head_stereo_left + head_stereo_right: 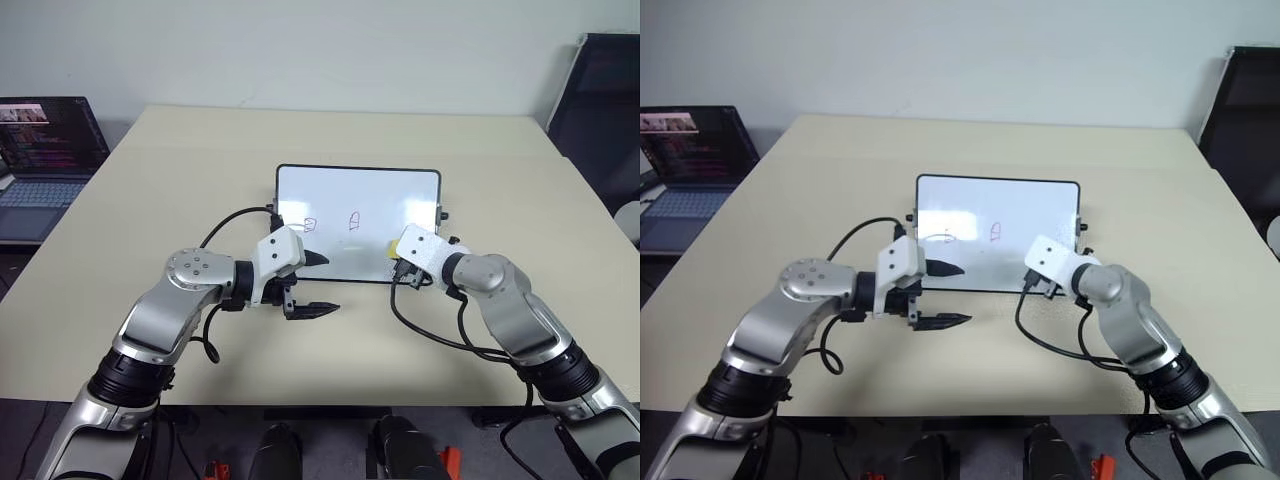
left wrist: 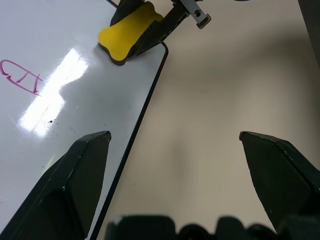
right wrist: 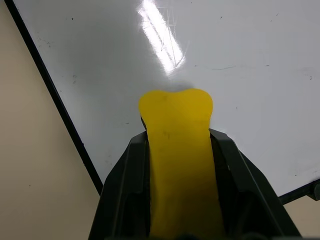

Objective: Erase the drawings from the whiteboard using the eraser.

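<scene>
So the right gripper [image 3: 180,150] is clamped on the yellow block eraser [image 3: 176,150], dark side down on the glossy black-framed whiteboard [image 1: 370,200] by its near right corner, ready to wipe toward the red marker drawings [image 1: 352,221]; left gripper [image 1: 315,285] hangs spread wide, empty, over the board's near left edge, probably to steady it
</scene>
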Controlling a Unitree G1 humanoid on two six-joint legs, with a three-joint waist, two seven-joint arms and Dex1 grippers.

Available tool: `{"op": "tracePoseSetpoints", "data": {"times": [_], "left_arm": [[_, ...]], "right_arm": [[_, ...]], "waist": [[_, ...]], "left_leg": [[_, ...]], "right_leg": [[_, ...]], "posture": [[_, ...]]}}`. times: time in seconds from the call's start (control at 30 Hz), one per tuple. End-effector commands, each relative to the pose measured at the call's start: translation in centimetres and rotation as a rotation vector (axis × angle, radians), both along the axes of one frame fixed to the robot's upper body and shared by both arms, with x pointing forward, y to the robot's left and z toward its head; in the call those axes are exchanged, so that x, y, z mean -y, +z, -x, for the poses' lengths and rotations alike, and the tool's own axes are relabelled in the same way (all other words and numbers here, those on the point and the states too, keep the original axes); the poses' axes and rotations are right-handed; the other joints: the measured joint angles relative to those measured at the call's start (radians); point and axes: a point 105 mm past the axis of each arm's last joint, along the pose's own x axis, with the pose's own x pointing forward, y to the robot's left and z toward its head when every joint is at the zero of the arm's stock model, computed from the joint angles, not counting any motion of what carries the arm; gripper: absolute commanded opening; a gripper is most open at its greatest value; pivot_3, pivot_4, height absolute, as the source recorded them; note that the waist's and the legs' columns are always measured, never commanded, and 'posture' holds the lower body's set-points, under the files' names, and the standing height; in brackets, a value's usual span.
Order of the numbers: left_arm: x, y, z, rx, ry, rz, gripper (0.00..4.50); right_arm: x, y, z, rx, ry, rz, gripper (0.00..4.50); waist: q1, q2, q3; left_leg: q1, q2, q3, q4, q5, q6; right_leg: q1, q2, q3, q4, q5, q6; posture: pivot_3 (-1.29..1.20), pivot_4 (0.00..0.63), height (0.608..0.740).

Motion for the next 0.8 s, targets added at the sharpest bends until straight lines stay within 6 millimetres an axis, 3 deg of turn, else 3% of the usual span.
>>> {"op": "tracePoseSetpoints", "data": {"times": [0.03, 0.33, 0.63, 0.8], "left_arm": [[0.1, 0.9, 0.5, 0.03, -0.023, 0.009, 4.5], [-1.2, 1.5, -0.1, 0.003, 0.135, 0.136, 4.5], [-3.7, 1.4, 0.1, 0.011, 0.33, 0.187, 4.5], [-4.7, 2.2, -0.2, 0.022, 0.411, 0.241, 4.5]], "right_arm": [[0.6, 0.8, -0.3, 0.028, -0.046, -0.039, 1.17], [-0.8, 6.8, 1.0, 0.108, -0.022, -0.437, 1.17], [-0.6, 4.9, 4.4, -0.024, 0.068, -0.594, 1.17], [-1.4, 4.3, 5.0, -0.046, 0.096, -0.662, 1.17]], "waist": [[-0.002, 0.0, 0.0], [-0.006, 0.0, 0.001], [-0.004, 0.0, 0.001], [-0.006, 0.0, 0.001]], "left_leg": [[0.0, 0.0, 0.0, 0.0, 0.0, 0.0], [-0.004, 0.0, -0.001, -0.002, 0.0, 0.0], [-0.005, 0.0, -0.001, -0.002, 0.0, 0.0], [-0.005, 0.0, -0.001, -0.001, 0.0, 0.0]], "right_leg": [[0.0, 0.0, 0.0, 0.0, 0.0, 0.0], [-0.002, 0.0, -0.001, 0.0, 0.0, 0.002], [-0.004, 0.0, -0.001, -0.001, -0.002, 0.002], [-0.003, 0.0, -0.001, 0.0, -0.001, 0.0]], "posture": [[0.0, 0.15, 0.74], [0.0, 0.15, 0.74], [0.0, 0.15, 0.74], [0.0, 0.15, 0.74]]}}
